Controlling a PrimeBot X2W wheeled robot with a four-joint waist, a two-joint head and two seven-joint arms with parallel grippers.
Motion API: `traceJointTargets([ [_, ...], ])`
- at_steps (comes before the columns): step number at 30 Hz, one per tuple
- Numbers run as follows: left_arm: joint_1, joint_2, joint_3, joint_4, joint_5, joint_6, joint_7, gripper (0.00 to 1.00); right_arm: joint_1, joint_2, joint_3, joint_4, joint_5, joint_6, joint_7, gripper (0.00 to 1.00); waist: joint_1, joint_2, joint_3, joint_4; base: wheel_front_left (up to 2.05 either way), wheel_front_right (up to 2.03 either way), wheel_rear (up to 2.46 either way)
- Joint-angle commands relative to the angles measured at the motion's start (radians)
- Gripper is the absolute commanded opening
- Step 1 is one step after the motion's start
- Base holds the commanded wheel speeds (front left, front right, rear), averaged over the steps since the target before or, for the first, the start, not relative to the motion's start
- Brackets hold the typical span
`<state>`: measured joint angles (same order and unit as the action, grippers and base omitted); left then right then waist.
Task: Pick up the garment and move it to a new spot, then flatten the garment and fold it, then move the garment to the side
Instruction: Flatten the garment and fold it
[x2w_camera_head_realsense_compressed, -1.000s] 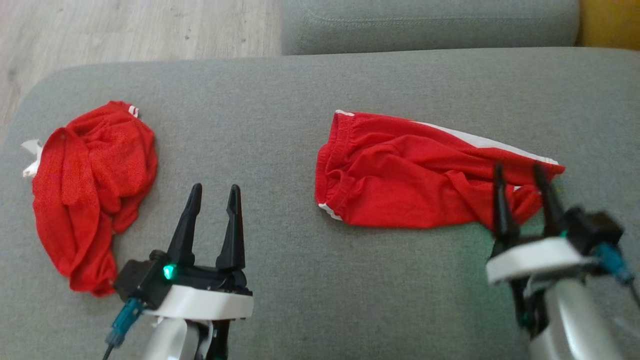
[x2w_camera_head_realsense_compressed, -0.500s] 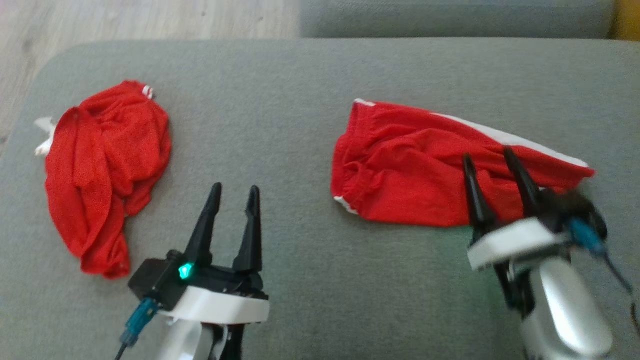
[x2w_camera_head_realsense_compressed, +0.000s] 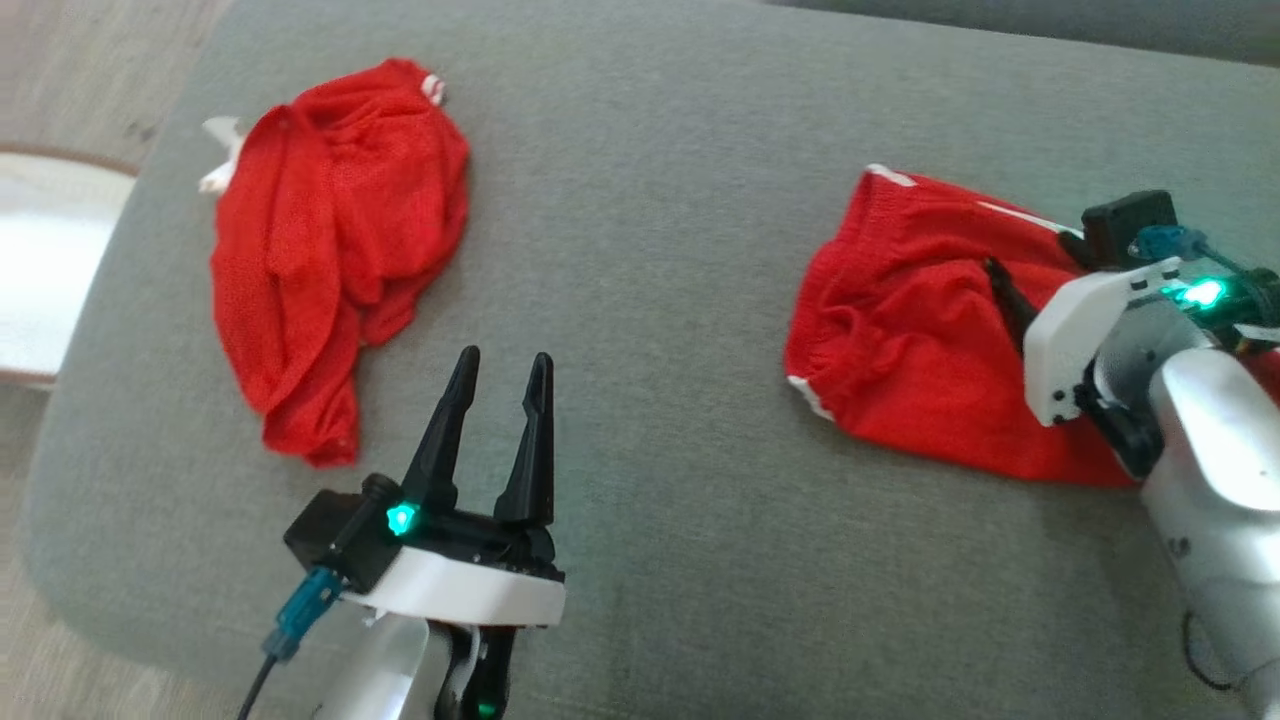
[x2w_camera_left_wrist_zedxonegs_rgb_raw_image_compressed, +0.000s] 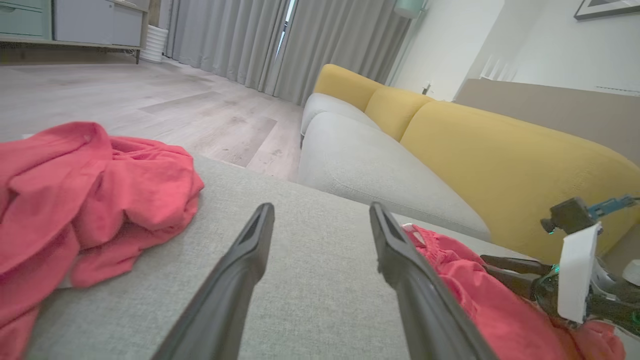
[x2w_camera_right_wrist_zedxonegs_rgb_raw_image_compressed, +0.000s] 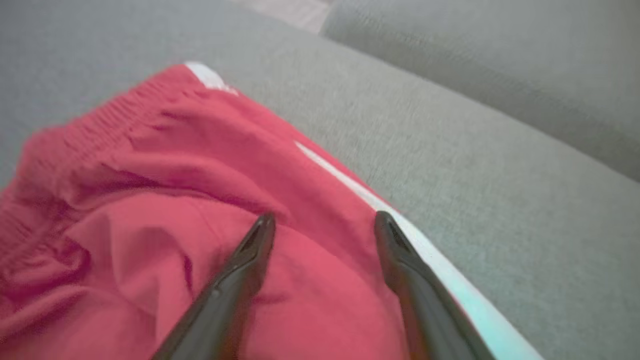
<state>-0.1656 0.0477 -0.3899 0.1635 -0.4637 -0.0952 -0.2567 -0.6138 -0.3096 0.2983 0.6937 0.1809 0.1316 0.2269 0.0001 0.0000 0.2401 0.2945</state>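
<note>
Grey seat cushion (x2w_camera_head_realsense_compressed: 650, 200), pale wood floor (x2w_camera_left_wrist_zedxonegs_rgb_raw_image_compressed: 150, 100), yellow backrest (x2w_camera_left_wrist_zedxonegs_rgb_raw_image_compressed: 500, 150) beyond. Red shorts (x2w_camera_head_realsense_compressed: 900, 340), white side stripe, rumpled. Left gripper (x2w_camera_head_realsense_compressed: 506, 354) fingers apart over bare cushion; right gripper (x2w_camera_right_wrist_zedxonegs_rgb_raw_image_compressed: 325, 216) fingers apart over shorts.

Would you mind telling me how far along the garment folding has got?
Done: nothing is folded; the red shorts lie wrinkled on the grey cushion. In hand: the right gripper, open, hangs over them, gripping nothing; the left gripper hovers open. Left: flattening, folding, moving aside.

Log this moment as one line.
left gripper: open, above cushion | right gripper: open, over red shorts | crumpled red garment: apart, left side
</note>
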Motion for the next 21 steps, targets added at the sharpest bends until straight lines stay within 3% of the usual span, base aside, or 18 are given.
traceJointTargets([
  [1, -0.038, 0.003, 0.022, -0.027, -0.005, 0.006, -0.005, 1.0, -0.035, -0.031, 0.05, 0.002, 0.031, -0.001, 0.021, 1.0, -0.0001, 0.0, 0.019, 0.032, 0.0, 0.0, 0.0],
  [4, -0.041, 0.003, 0.014, -0.029, -0.012, 0.009, -0.005, 1.0, -0.059, -0.079, 0.115, 0.053, 0.076, -0.001, 0.051, 1.0, -0.0001, 0.0, 0.028, 0.05, 0.0, 0.0, 0.0],
  [5, -0.043, 0.003, 0.013, -0.031, -0.014, 0.01, -0.005, 1.0, -0.068, -0.089, 0.127, 0.065, 0.093, -0.001, 0.057, 0.83, -0.0001, 0.0, 0.031, 0.054, 0.0, 0.0, 0.0],
  [6, -0.044, 0.003, 0.012, -0.033, -0.016, 0.012, -0.005, 1.0, -0.079, -0.099, 0.14, 0.075, 0.107, -0.001, 0.059, 0.0, -0.0001, 0.0, 0.034, 0.058, 0.0, 0.0, 0.0],
  [12, -0.055, 0.003, 0.001, -0.044, -0.024, 0.016, -0.005, 1.0, -0.182, -0.147, 0.156, 0.109, 0.137, -0.001, -0.006, 0.0, -0.0001, 0.0, 0.059, 0.079, 0.0, 0.0, 0.0],
  [21, -0.083, 0.003, -0.016, -0.055, -0.04, 0.018, -0.005, 1.0, -0.422, -0.185, 0.151, 0.196, -0.006, -0.001, -0.18, 0.0, -0.0001, 0.0, 0.107, 0.112, 0.0, 0.0, 0.0],
])
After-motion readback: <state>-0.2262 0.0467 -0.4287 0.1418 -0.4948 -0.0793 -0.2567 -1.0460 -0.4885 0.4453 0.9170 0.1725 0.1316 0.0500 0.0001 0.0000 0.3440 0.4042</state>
